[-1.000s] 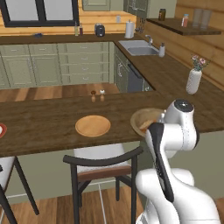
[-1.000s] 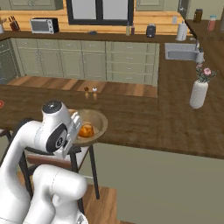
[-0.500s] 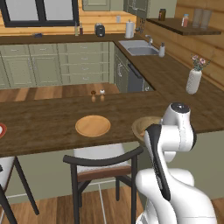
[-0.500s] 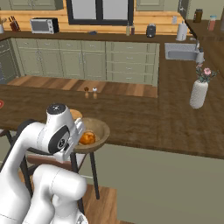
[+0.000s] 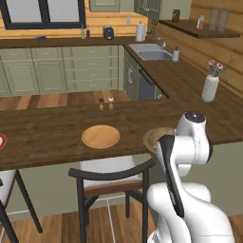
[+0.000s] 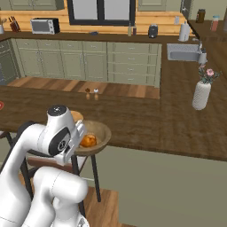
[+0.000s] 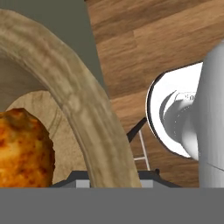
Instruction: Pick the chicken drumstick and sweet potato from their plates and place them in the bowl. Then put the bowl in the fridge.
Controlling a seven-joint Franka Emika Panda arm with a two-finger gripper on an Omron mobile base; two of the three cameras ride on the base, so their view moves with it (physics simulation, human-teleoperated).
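Right base view had the bowl point(image 6: 98, 135) sticking out past the counter point(image 6: 146, 124) edge, the drumstick point(image 6: 88, 141) sitting inside. Left base view showed just a sliver of the bowl's rim behind the arm; the wooden plate point(image 5: 100, 136) lay bare on the counter there. Hand view ran along the bowl wall, jaws clamped on it. Gripper itself was hidden behind the arm only in the left base view. Couldn't make out any sweet potato.

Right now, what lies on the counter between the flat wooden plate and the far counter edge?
In the left base view, two small shakers stand beyond the wooden plate, near the counter's far edge.
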